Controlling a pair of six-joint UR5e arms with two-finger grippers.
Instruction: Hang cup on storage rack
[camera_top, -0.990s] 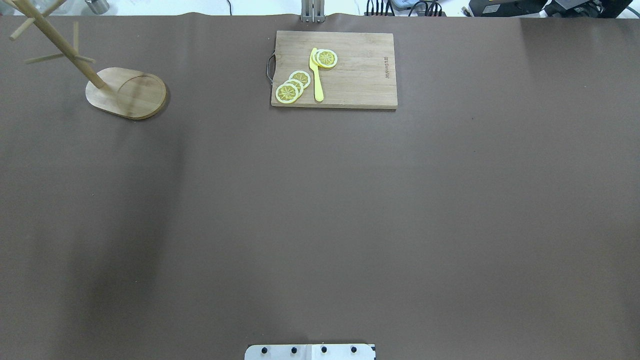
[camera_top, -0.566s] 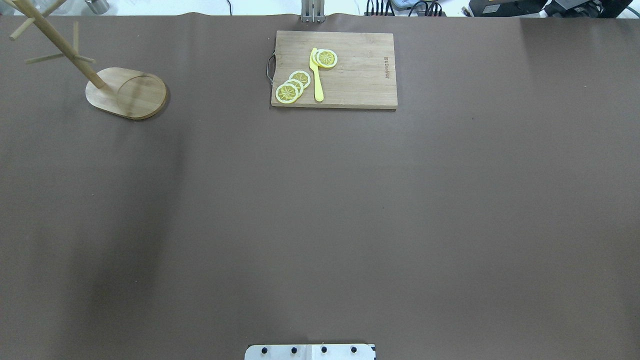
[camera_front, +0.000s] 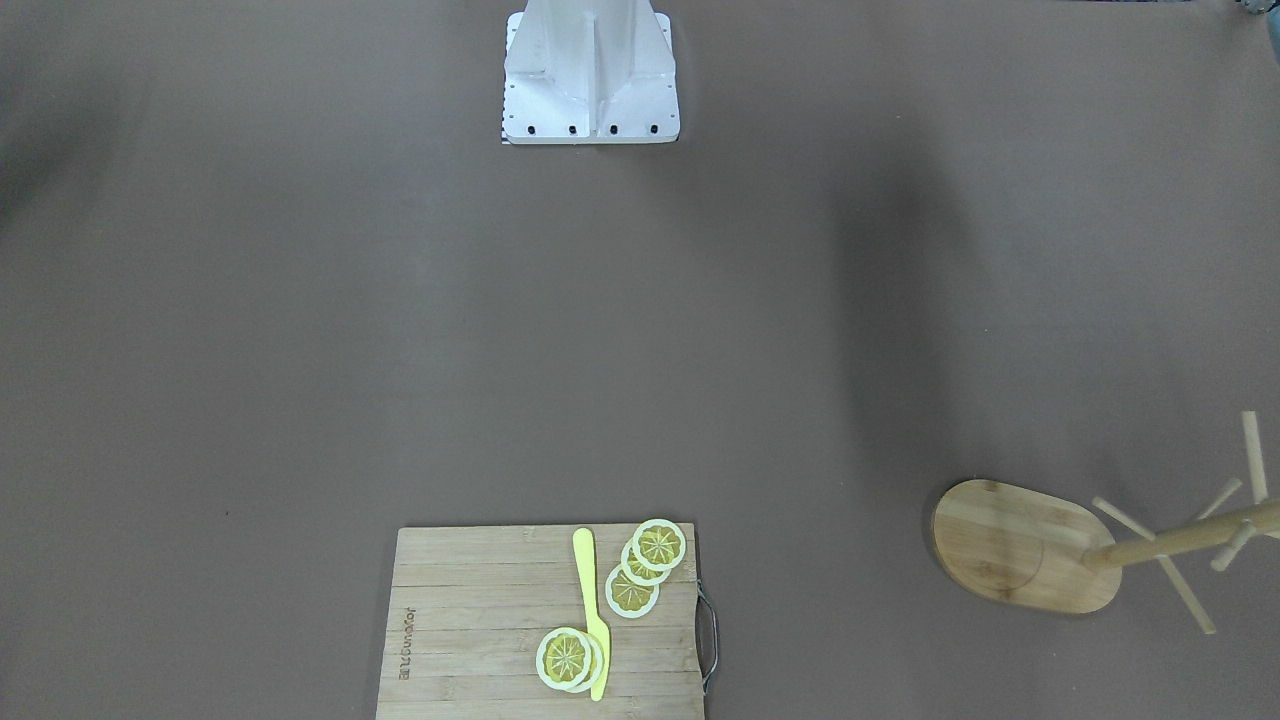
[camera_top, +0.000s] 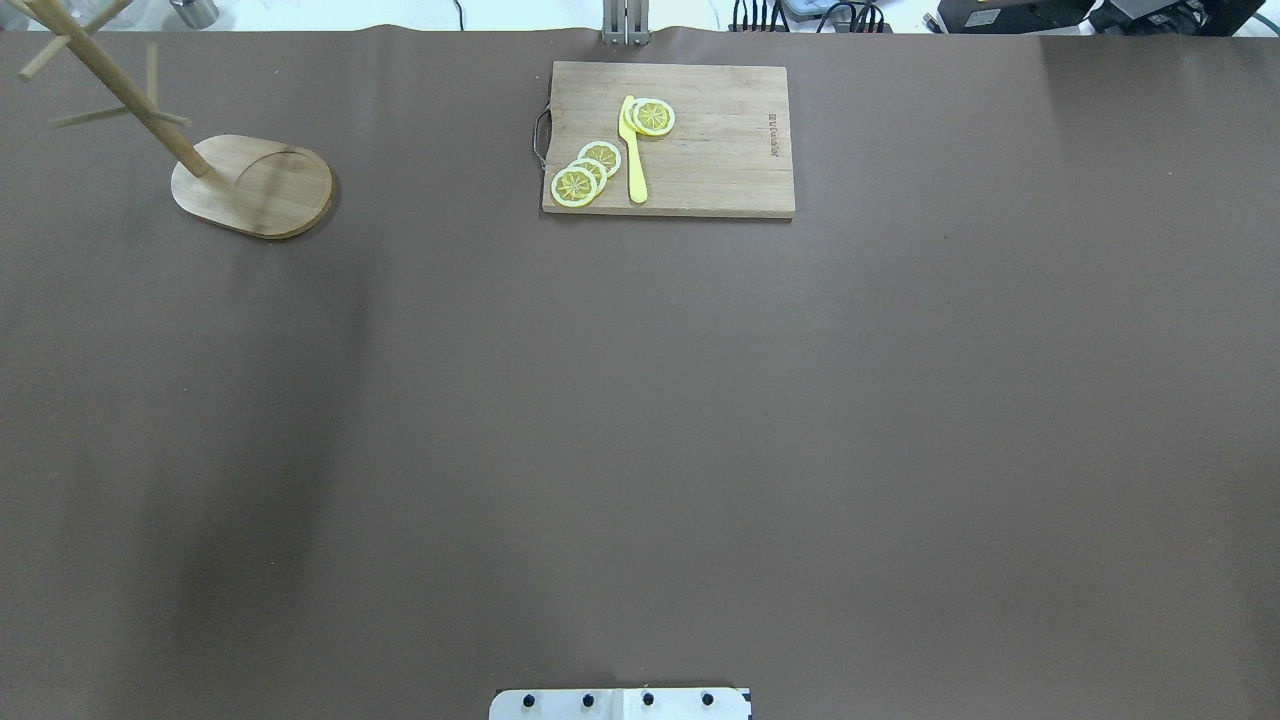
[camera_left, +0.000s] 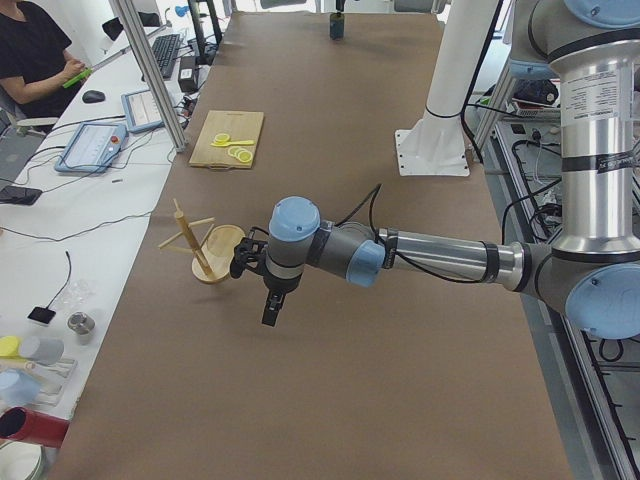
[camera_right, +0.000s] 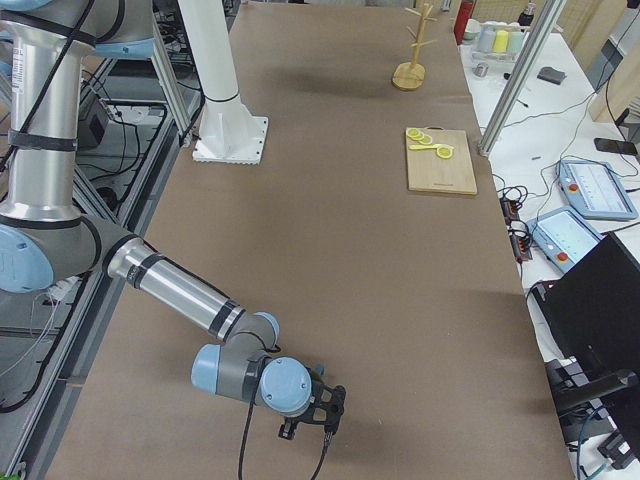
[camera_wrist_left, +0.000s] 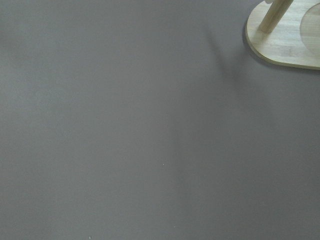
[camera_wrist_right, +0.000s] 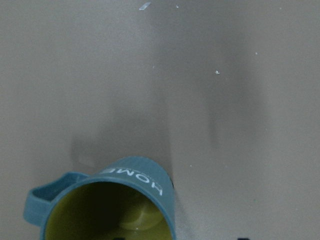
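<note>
Counting one storage rack (camera_top: 252, 188), one cup (camera_wrist_right: 107, 202) seen mouth-up, one cutting board (camera_top: 720, 140); of two pincers, left gripper (camera_left: 272, 310) and right gripper (camera_right: 330, 408), the right is open, the left open or closed I cannot tell

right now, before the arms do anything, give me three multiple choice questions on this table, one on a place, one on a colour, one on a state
1. Where does the mug rack stand on the table?
A: the far corner on the robot's left
B: right by the robot's base
C: the far corner on the robot's right

2. What colour is the knife on the cutting board?
A: red
B: yellow
C: black

3. Where is the cup now?
A: hanging on a peg
B: on the table, apart from the rack
C: on the board

Answers:
1 A, the overhead view has it at top left.
2 B, it is as yellow as the lemon slices beside it.
3 B, the right wrist view shows it on the brown table cover, and the rack's pegs carry nothing.
</note>
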